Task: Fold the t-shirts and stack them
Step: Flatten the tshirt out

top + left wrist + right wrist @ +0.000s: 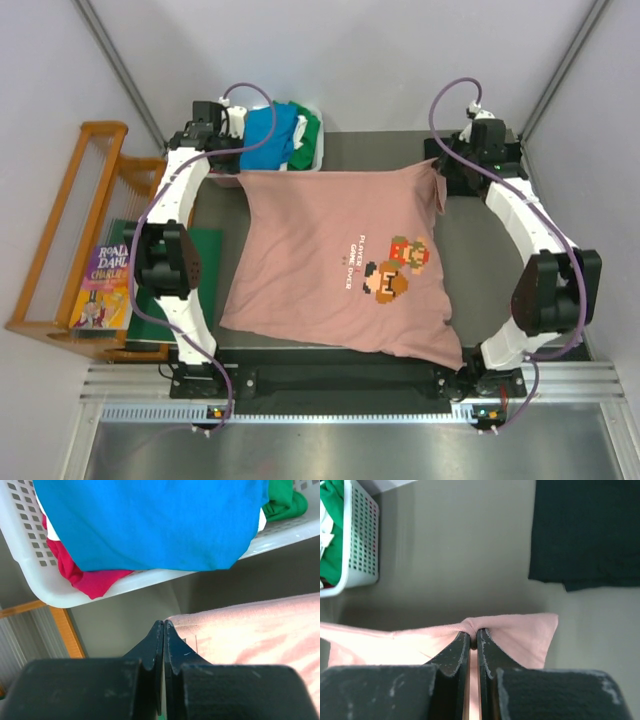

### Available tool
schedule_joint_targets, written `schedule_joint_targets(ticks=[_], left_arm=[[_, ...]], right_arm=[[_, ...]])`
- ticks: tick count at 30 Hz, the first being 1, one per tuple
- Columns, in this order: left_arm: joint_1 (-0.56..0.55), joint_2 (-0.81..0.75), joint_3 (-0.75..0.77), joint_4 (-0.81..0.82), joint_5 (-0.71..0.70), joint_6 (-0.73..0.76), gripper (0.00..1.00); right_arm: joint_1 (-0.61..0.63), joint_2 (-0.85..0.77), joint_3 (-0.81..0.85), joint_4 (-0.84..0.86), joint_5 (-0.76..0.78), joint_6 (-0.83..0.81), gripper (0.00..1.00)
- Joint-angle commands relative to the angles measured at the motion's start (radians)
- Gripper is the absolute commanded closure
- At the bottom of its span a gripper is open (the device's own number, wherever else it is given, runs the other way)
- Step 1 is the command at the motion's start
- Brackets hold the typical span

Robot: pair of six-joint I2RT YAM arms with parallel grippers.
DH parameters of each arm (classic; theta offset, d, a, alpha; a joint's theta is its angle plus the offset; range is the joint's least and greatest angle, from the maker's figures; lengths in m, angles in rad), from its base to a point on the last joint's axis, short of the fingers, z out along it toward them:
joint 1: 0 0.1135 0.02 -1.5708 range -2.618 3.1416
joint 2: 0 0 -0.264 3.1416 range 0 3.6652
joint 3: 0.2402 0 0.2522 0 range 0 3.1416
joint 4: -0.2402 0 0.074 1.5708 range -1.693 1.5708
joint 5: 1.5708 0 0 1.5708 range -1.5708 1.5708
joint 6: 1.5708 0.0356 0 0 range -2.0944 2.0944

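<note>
The pink t-shirt (320, 260) is held up by its two far corners over the middle of the dark table (478, 245), chest side up. Its print (395, 265) shows two small pixel figures in orange, brown and green. Beside them stand two lines of small letters (358, 262), turned sideways to the camera; they seem to read "PLAYER" and "GAME OVER", but they are too small to be sure.

The left gripper (163, 624) is at the far left corner of this shirt. Its two fingers are pressed together, and the corner of the cloth goes in at their tips. The right gripper (473, 632) is at the far right corner. Its fingers are also together and pinch a small fold of pink cloth, which puckers around the tips. Between the two corners the far edge of the shirt runs straight.

Behind the shirt, at the far left, stands a white basket (318, 152) with holes in its walls. It holds a blue t-shirt (150, 520), a green one (282, 502) and a red one (85, 577). A black t-shirt (585, 530) lies flat on the table, beyond the right gripper.

At the left, a dark-green board (205, 250) lies under the left arm. Beside it stands a wooden rack (60, 230) with a book (103, 285); its cover reads "ROALD DAHL" and below "CHARLIE".
</note>
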Motion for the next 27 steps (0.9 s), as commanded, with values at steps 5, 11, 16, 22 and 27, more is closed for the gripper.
schedule_joint_targets(ticks=[5,11,16,22,27], left_arm=[[0.006,-0.097,-0.022,0.048,-0.002,0.016,1.00],[0.006,-0.196,-0.146,0.090,-0.024,0.044,1.00],[0.006,-0.239,-0.203,0.100,-0.025,0.049,1.00],[0.006,-0.240,-0.178,0.084,-0.028,0.043,1.00],[0.006,-0.239,-0.165,0.090,-0.050,0.053,1.00]], right_arm=[[-0.020,0.018,0.050,0.029,-0.019,0.019,1.00],[-0.014,-0.135,-0.088,-0.018,0.019,0.038,1.00],[-0.006,-0.217,-0.120,-0.064,0.075,0.006,1.00],[-0.005,-0.158,-0.041,-0.121,0.073,0.010,1.00],[-0.008,-0.102,-0.018,-0.115,0.093,0.002,1.00]])
